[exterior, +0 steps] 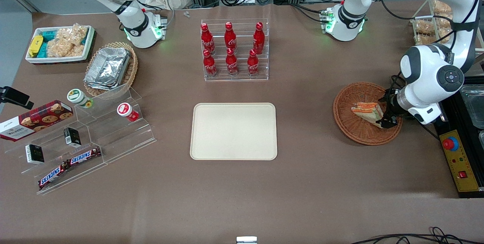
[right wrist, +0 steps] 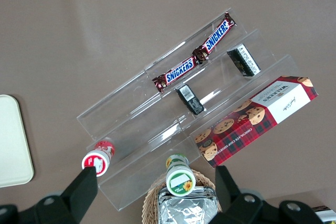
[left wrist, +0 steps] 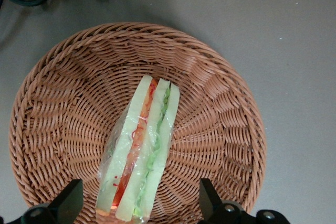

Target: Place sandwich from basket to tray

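The clear-wrapped sandwich (exterior: 367, 111) (left wrist: 140, 150), pale bread with red and green filling, lies in the round reddish-brown wicker basket (exterior: 349, 123) (left wrist: 220, 103) toward the working arm's end of the table. My gripper (exterior: 386, 118) (left wrist: 140, 203) is over the basket, open. Its two fingers (left wrist: 71, 200) are still well above the sandwich, not yet around it. The cream-beige tray (exterior: 233, 131) lies flat at the middle of the table, nothing on it.
A clear rack of red cola bottles (exterior: 232, 49) stands farther from the camera than the tray. A yellow control box with a red button (exterior: 457, 160) sits beside the basket at the table's end. Snack shelves (exterior: 87, 138) and a foil-container basket (exterior: 109, 68) lie toward the parked arm's end.
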You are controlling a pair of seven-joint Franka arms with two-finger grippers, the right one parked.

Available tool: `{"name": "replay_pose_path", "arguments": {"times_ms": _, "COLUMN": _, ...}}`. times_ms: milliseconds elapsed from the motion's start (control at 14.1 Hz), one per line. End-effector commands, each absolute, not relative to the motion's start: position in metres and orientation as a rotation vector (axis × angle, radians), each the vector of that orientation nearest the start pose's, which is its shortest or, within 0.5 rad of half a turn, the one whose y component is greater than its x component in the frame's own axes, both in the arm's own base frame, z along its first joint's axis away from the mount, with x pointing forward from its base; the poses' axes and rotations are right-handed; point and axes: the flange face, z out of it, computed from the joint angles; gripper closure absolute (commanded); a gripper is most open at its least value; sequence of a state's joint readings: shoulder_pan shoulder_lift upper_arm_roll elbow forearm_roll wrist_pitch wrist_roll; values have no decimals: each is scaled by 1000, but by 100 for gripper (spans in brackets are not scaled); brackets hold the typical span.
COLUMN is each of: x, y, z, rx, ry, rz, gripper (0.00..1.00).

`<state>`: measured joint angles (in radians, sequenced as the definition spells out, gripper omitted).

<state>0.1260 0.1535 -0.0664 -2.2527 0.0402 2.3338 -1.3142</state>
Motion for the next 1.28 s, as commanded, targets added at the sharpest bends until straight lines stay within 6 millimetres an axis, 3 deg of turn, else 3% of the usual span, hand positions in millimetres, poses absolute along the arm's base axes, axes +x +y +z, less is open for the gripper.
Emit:
{"name": "replay_pose_path", "arguments": {"times_ms": 0, "x": 510, "y": 30, "z": 277, "rx": -2404, "ry": -1950, "rz": 40, "gripper": 0}}
{"name": "replay_pose_path", "arguments": {"times_ms": 213, "x": 485, "y": 27, "z": 251, "rx": -2432, "ry": -1960, "rz": -7, "gripper": 0}}
{"name": "replay_pose_path", "arguments": {"times_ms": 426, "x": 481, "y": 27, "z": 241, "rx": -2440, "ry": -1964, "rz": -21, "gripper": 3}}
{"name": "replay_pose_path", "arguments": {"times_ms": 497, "x": 482, "y": 27, "z": 242, "rx": -2435, "ry": -1973, "rz": -22, "gripper": 45}}
{"name": "replay_pose_path", "arguments": {"times_ms": 568, "x": 481, "y": 27, "z": 241, "rx": -2434, "ry": -1969, "rz": -14, "gripper": 99}}
{"name": "replay_pose_path", "arguments": {"times_ms": 923, "x": 483, "y": 28, "z": 239, "rx": -2429, "ry": -1973, "rz": -9, "gripper": 100}}
{"name": "replay_pose_path", "arguments": {"times_ms": 1066, "x": 485, "y": 28, "z": 243, "rx": -2436, "ry": -1973, "rz": -21, "gripper": 100}}
{"name": "replay_pose_path", "arguments": {"times_ms": 1208, "x": 488, "y": 28, "z": 260, "rx": -2458, "ry": -1958, "rz": -50, "gripper": 100}}
